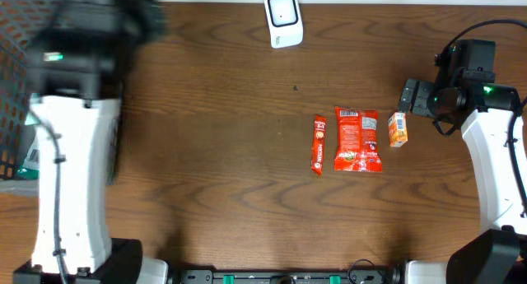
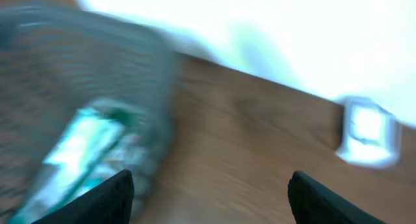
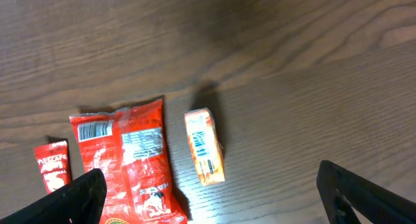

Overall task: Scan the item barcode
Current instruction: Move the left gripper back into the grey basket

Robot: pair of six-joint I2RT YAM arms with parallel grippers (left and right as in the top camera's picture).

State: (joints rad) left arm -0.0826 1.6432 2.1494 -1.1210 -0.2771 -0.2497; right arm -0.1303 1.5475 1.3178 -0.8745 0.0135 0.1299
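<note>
Three items lie on the wooden table: a red snack pouch [image 1: 357,139] with a barcode near its top, a narrow red sachet [image 1: 319,144] and a small orange box [image 1: 398,129]. The white scanner [image 1: 283,19] stands at the far edge. My right gripper [image 3: 211,198] hovers open just above and to the right of the orange box [image 3: 205,155], with the red pouch [image 3: 127,162] off to the left, beyond the box; nothing is between the fingers. My left gripper [image 2: 211,201] is open and empty over bare wood beside the basket, in a blurred view, with the scanner [image 2: 367,133] ahead to its right.
A grey plastic basket [image 1: 12,86] sits at the table's left edge with a green and white packet [image 2: 78,152] inside. The left arm [image 1: 70,160] stretches along the left side; the right arm [image 1: 498,160] along the right edge.
</note>
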